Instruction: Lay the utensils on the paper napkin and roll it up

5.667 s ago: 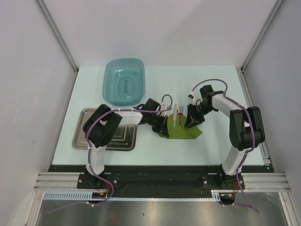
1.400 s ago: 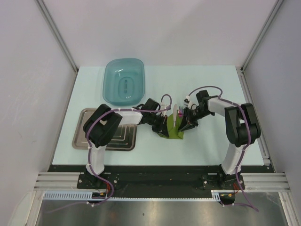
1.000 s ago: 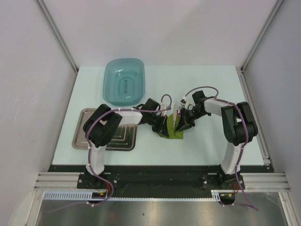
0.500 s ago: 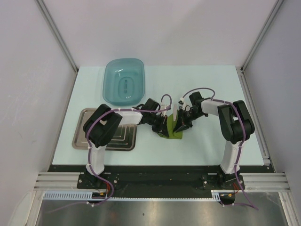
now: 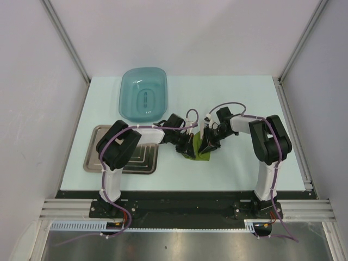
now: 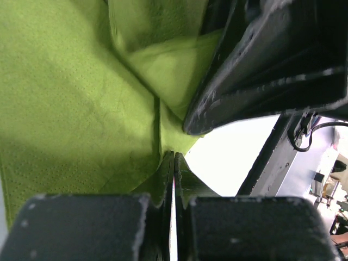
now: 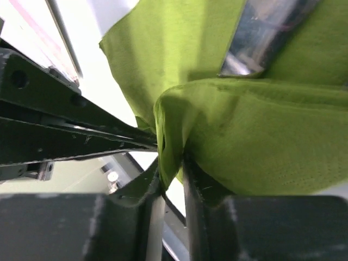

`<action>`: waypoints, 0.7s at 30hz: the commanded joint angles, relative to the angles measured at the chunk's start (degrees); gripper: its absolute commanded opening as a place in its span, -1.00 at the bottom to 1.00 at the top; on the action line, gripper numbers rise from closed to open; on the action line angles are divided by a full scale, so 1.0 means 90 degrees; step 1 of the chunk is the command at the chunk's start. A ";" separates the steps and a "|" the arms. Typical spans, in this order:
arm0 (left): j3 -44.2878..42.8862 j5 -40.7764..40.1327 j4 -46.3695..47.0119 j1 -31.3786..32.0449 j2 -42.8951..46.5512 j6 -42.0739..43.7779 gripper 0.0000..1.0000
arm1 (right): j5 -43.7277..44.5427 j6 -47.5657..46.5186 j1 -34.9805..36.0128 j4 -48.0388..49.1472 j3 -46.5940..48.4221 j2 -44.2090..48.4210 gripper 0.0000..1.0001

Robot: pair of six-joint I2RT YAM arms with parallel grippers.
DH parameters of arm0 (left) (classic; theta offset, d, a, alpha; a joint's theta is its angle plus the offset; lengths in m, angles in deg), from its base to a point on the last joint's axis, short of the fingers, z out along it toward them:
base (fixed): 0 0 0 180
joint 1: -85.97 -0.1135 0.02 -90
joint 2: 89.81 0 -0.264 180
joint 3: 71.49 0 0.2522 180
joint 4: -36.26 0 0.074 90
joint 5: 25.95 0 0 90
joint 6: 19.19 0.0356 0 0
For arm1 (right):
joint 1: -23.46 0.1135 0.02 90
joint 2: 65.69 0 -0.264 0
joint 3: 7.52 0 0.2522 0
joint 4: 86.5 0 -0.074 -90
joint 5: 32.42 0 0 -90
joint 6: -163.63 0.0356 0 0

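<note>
Napkin (image 6: 70, 109) tight in left fingers (image 6: 81, 228), right fingers (image 7: 261, 228)

We look down into a robotics laboratory test cell, where plain white wall panels (image 5: 185, 32) set in bare aluminium corner posts (image 5: 65, 41) box in a pale mint tabletop (image 5: 239, 98). Two black-and-white robot arms, the left arm (image 5: 117, 147) and the right arm (image 5: 269, 138), trail purple cables (image 5: 225, 104). They are bolted to a black mounting rail (image 5: 185, 204) at the near edge, with slotted aluminium framing (image 5: 65, 207) and a brushed metal sheet (image 5: 185, 244) in front. A translucent teal plastic basin (image 5: 130, 106) and a ribbed steel tray (image 5: 92, 157) lie on the tabletop, household ware on an instrumented bench.
</note>
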 commanded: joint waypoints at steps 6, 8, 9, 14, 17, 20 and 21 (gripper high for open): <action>0.0621 -0.0234 0.0602 -0.0264 0.0786 -0.0121 -0.87 | 0.0047 0.0031 0.0049 0.0211 0.0137 -0.0204 -0.05; 0.0846 -0.0195 0.0884 -0.0448 0.1011 -0.0267 -0.76 | 0.0027 0.0080 0.0039 0.0250 0.0137 -0.0204 0.05; 0.0905 -0.0176 0.0944 -0.0508 0.1196 -0.0306 -0.74 | 0.0027 0.0090 0.0049 0.0279 0.0137 -0.0223 0.07; 0.1198 -0.0098 0.1198 -0.0830 0.1686 -0.0687 -0.42 | 0.0008 0.0109 0.0088 0.0299 0.0156 -0.0233 0.25; 0.1072 -0.0010 0.1180 -0.0967 0.1716 -0.0902 -0.33 | 0.0018 0.0090 0.0098 0.0290 0.0156 -0.0224 0.27; 0.0701 -0.0146 0.1062 -0.0977 0.1570 -0.0873 -0.31 | 0.0027 0.0061 0.0127 0.0290 0.0156 -0.0165 0.24; 0.0584 -0.0253 0.0984 -0.0977 0.1502 -0.0883 -0.28 | 0.0037 0.0041 0.0127 0.0299 0.0147 -0.0146 0.22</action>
